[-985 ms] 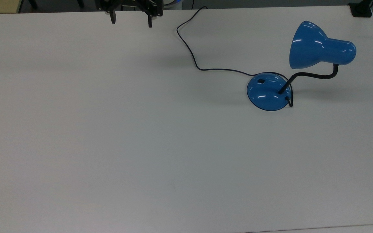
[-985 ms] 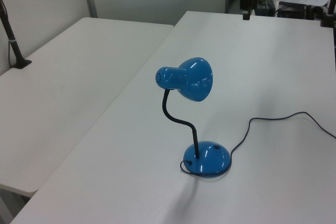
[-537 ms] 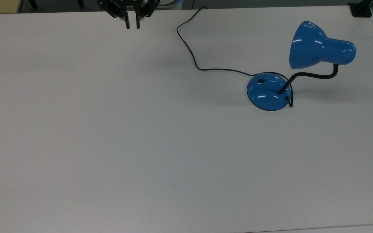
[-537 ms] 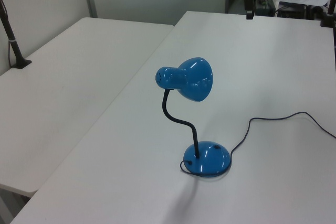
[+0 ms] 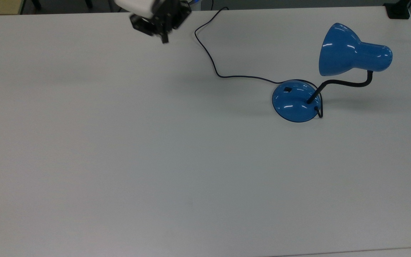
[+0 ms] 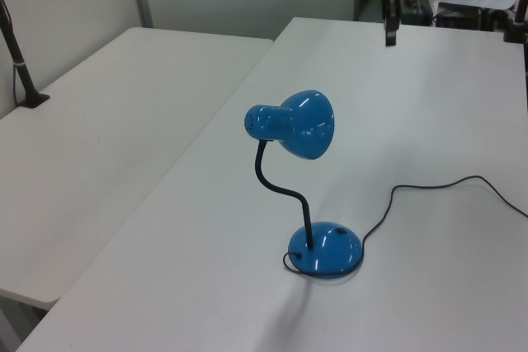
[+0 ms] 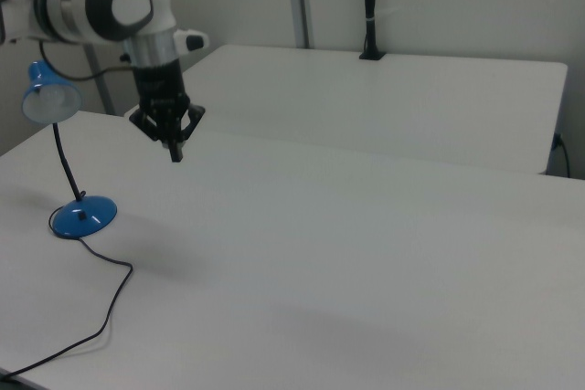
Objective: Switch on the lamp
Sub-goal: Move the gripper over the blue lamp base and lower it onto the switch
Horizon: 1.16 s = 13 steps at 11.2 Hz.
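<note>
Top view, gripper (image 5: 164, 40) pinched closed near table (image 5: 120, 142) far edge, lamp (image 5: 296, 101) well apart.

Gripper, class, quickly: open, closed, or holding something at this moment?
Gripper: closed, fingers together, holding nothing; it hangs above the table, apart from the lamp.

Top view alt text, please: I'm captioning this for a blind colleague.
A blue desk lamp stands on a white table toward the top view's right, its shade pointing to the top view's left and its black cord snaking off toward the far edge. The robot's gripper, fingers shut, hangs near the top edge, well apart from the lamp's base and its small black switch.
</note>
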Tool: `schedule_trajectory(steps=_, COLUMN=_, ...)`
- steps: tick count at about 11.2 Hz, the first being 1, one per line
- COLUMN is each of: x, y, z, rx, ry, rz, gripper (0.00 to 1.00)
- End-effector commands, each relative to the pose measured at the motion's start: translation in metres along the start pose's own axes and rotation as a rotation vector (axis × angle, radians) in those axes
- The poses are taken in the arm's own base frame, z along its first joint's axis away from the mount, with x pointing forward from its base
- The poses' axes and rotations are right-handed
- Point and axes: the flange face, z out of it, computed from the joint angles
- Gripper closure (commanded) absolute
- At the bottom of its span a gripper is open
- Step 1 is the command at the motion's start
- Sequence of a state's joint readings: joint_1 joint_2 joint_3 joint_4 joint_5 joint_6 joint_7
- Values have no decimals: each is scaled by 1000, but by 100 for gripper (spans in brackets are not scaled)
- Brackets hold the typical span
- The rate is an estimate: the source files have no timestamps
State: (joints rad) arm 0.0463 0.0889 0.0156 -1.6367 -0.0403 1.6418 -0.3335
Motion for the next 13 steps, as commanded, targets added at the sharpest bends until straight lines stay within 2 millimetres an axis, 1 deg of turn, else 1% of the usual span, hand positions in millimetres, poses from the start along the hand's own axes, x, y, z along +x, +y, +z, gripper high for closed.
schedule_trajectory(steps=1, x=31, y=-82, z=70, rx=-7, ry=44, rz=-203, gripper=100)
schedule_trajectory(steps=2, x=36, y=-106, z=91, rx=-13, ry=59, rz=-247, gripper=100)
schedule_trajectory(steps=3, x=40, y=-133, z=108, rx=-21, ry=80, rz=-294, gripper=100)
schedule_trajectory(steps=5, x=54, y=-180, z=125, rx=-3, ry=111, rz=-353, gripper=100)
schedule_trajectory(steps=6, x=60, y=-208, z=132, rx=24, ry=136, rz=-376, gripper=100)
schedule_trajectory(steps=7, x=65, y=-226, z=145, rx=30, ry=137, rz=-403, gripper=100)
schedule_trajectory(steps=8, x=69, y=-238, z=157, rx=36, ry=152, rz=-431, gripper=100)
schedule_trajectory(steps=9, x=71, y=-245, z=169, rx=50, ry=187, rz=-431, gripper=100)
schedule_trajectory(steps=11, x=69, y=-263, z=194, rx=83, ry=266, rz=-462, gripper=100)
schedule_trajectory(steps=13, x=70, y=-276, z=203, rx=95, ry=332, rz=-471, gripper=100)
